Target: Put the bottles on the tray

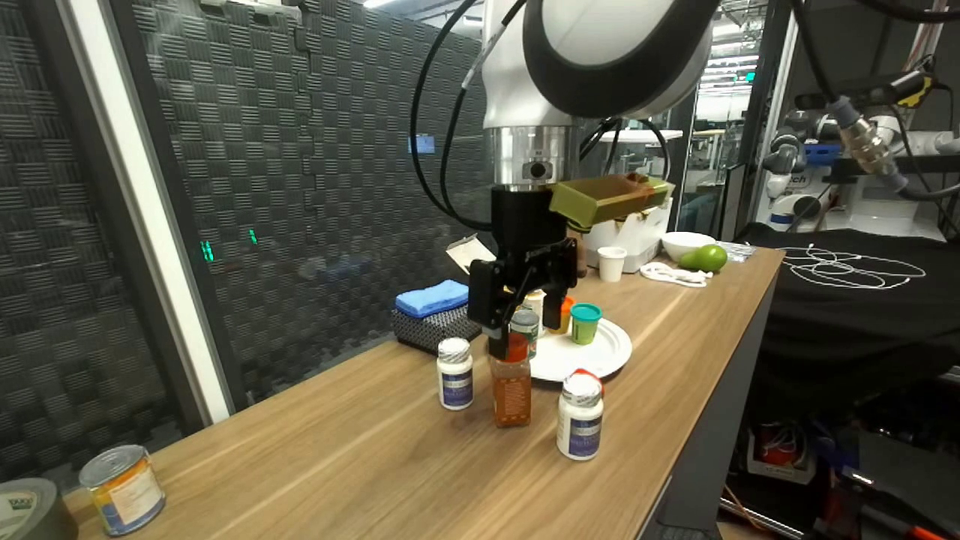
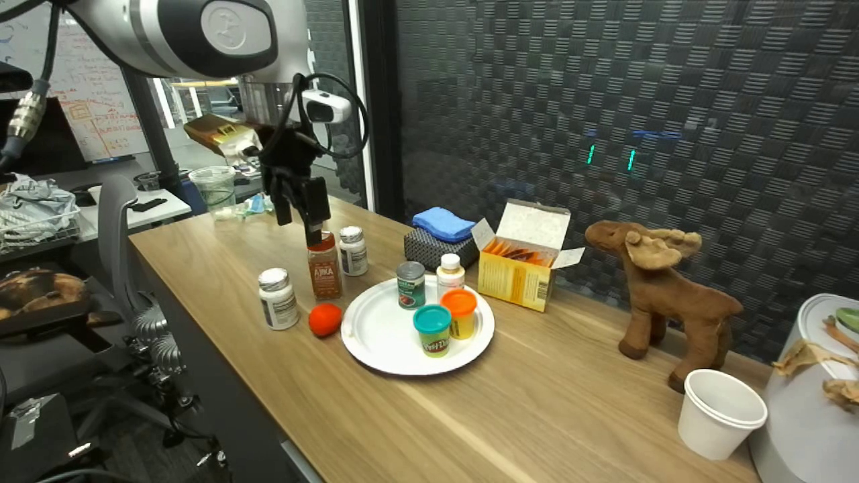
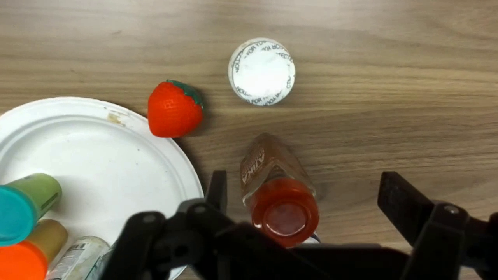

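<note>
Over the wood-grained table, beside a dark patterned wall, the tool gapes wide.

A dark, textured wall stands beside a wood-topped table.

In the wrist view I look steeply down past my gripper, close above the red-capped bottle, catching part of the white plate. An exterior view slants down along the tabletop from near the orange-labelled tin, the dark wall on its left; an exterior view from near the white cups, that wall on its right, faces roughly the opposite way. Both exterior views look from farther off, sharing my gripper, bottle and plate.
</note>
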You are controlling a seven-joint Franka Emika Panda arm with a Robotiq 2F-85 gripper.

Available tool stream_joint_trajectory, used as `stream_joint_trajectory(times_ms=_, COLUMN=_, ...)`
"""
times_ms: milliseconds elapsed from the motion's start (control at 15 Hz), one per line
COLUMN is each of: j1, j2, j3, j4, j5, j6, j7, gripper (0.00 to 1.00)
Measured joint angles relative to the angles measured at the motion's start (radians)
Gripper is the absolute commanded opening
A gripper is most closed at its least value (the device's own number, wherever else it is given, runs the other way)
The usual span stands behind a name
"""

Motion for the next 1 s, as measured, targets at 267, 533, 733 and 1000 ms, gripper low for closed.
stream_joint_trajectory(times_ms=267, j1=0.000, j2=0.032, j3=0.000, j4=-0.001, j5=0.000, j6=0.058, j7=-0.021, gripper=1.00)
stream_joint_trajectory(times_ms=533, j1=0.000, j2=0.057, j3=0.000, j4=0.000, j5=0.000, j6=0.101, j7=-0.024, gripper=0.88)
stream_joint_trajectory(times_ms=733, j1=0.000, j2=0.071, j3=-0.004, j4=0.000, j5=-0.011, j6=0.129, j7=-0.024, gripper=0.58)
stream_joint_trajectory(times_ms=1000, j1=0.000, j2=0.080, j3=-0.018, j4=0.000, j5=-0.047, j6=0.172, j7=-0.020, gripper=0.29)
